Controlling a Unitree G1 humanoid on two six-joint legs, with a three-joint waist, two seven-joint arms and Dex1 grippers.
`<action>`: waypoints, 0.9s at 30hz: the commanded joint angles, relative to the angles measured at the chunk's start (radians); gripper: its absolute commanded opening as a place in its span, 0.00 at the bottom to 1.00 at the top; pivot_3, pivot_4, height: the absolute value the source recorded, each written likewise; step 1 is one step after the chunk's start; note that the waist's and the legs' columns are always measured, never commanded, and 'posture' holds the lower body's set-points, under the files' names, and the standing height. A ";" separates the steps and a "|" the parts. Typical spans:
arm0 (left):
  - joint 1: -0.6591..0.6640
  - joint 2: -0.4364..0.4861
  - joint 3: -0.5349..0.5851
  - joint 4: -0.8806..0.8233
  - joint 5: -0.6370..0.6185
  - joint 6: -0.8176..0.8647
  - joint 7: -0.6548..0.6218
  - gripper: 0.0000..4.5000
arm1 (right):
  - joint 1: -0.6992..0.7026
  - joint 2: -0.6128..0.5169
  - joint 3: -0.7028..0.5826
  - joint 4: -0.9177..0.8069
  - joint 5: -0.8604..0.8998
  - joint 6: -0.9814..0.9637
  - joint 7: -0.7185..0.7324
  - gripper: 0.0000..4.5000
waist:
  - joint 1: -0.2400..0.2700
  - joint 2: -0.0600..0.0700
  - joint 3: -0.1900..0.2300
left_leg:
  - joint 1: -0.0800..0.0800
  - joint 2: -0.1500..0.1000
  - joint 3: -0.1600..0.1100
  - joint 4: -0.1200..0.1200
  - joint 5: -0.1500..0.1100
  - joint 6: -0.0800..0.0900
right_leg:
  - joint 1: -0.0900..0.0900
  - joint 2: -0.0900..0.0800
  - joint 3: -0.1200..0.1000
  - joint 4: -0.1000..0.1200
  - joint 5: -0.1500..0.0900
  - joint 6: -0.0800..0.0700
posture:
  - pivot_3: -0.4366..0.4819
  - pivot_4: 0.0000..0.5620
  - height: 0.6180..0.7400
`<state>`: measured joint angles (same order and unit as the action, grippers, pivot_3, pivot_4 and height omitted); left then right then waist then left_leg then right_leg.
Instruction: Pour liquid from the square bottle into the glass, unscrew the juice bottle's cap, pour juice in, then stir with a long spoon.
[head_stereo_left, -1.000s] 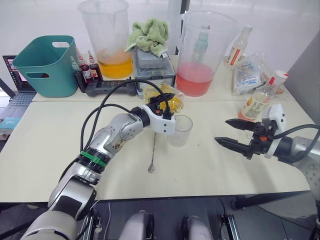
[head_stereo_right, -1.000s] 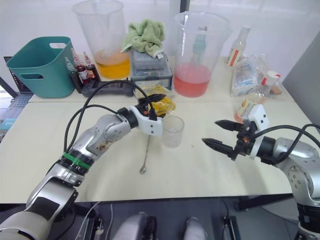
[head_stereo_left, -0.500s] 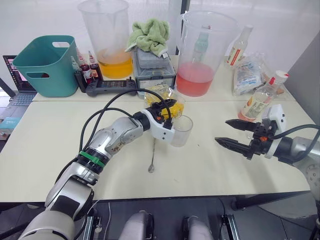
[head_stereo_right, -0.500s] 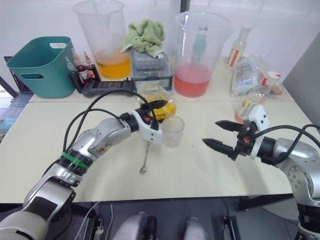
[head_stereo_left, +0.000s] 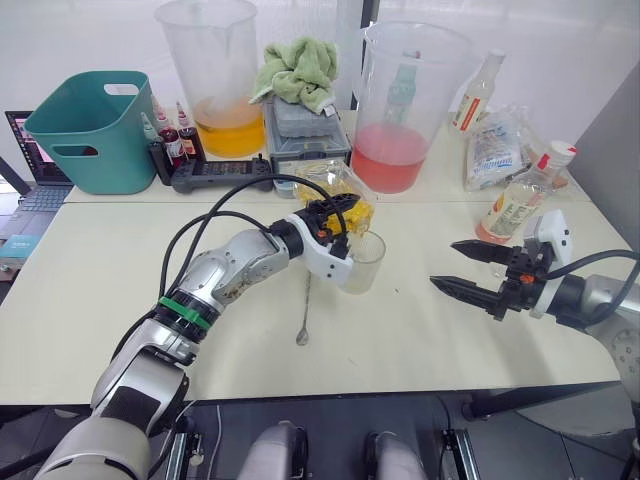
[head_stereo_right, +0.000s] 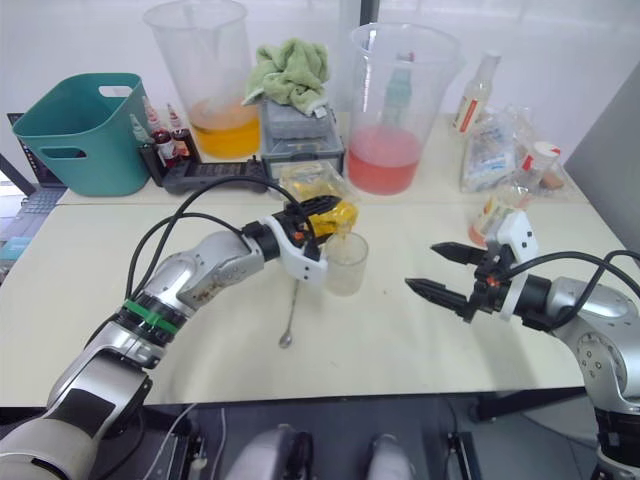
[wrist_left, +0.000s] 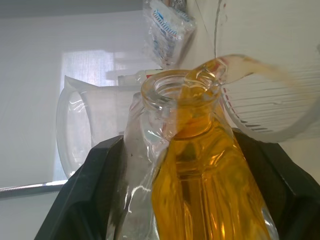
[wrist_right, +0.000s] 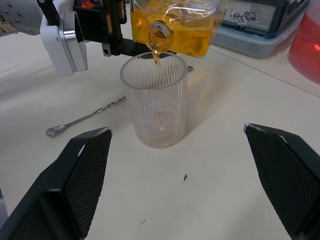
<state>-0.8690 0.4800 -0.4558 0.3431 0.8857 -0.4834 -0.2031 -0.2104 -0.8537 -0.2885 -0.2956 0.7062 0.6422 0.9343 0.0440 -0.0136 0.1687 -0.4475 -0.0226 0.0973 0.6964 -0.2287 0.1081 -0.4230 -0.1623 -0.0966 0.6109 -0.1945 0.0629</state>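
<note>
One square bottle (wrist_right: 172, 22), one glass (wrist_right: 157, 100).

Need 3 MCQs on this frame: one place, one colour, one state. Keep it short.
1. Where does the long spoon lie?
A. in the glass
B. flat on the table beside the glass
C. in the right gripper

2. What colour is the liquid in the square bottle?
A. yellow
B. blue
C. clear

3. How is the square bottle held?
A. upright on the table
B. lying capped on the table
C. tipped over the glass by the left gripper

Answers:
1 B, it lies on the table next to the glass.
2 A, the liquid shows yellow.
3 C, its open mouth is over the rim with a trickle falling in; the right gripper waits open, apart.
</note>
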 joint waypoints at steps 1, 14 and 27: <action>-0.067 0.003 0.028 -0.059 0.009 -0.012 0.068 0.62 | 0.001 -0.007 -0.032 -0.021 -0.002 -0.022 -0.002 1.00 | 0.000 0.000 0.000 | 0.000 0.000 0.000 0.000 0.000 0.000 | 0.000 0.000 0.000 0.000 0.000 0.000 | 0.48 0.27 1.00; -0.069 0.000 0.035 -0.073 0.021 0.005 0.076 0.62 | -0.009 -0.005 -0.027 -0.010 -0.006 -0.026 0.011 1.00 | 0.000 0.000 0.000 | 0.000 0.000 0.000 0.000 0.000 0.000 | 0.000 0.000 0.000 0.000 0.000 0.000 | 0.48 0.27 1.00; -0.058 0.006 0.037 -0.091 0.031 -0.004 0.073 0.62 | -0.009 -0.002 -0.025 -0.005 -0.012 -0.029 0.024 1.00 | 0.000 0.000 0.000 | 0.000 0.000 0.000 0.000 0.000 0.000 | 0.000 0.000 0.000 0.000 0.000 0.000 | 0.48 0.27 1.00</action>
<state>-0.8695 0.4832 -0.4558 0.3419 0.9245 -0.4809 -0.1837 -0.2109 -0.8536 -0.2884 -0.2916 0.6898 0.6394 0.9543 0.0436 -0.0135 0.1687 -0.4475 -0.0226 0.0973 0.6965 -0.2287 0.1082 -0.4229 -0.1623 -0.0967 0.6112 -0.1945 0.0629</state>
